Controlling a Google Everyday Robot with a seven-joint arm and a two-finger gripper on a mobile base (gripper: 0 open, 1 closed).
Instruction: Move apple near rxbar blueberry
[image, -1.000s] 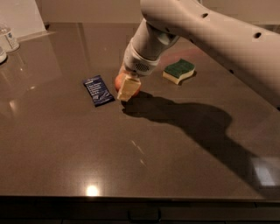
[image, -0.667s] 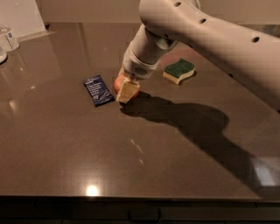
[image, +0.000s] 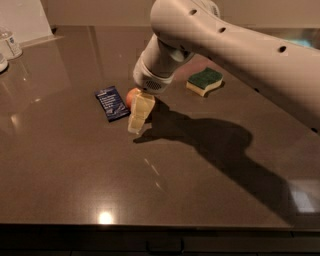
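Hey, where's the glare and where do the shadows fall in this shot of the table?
Camera view: a bright glare spot sits near the front edge of the glossy dark brown tabletop; the arm's heavy shadow stretches toward the picture's right from the gripper, which hangs low in front of the small red apple, beside the dark blue snack bar wrapper.

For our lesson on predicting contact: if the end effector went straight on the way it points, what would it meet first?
Most likely the table just below it; the end effector points down beside the apple, near the rxbar blueberry.
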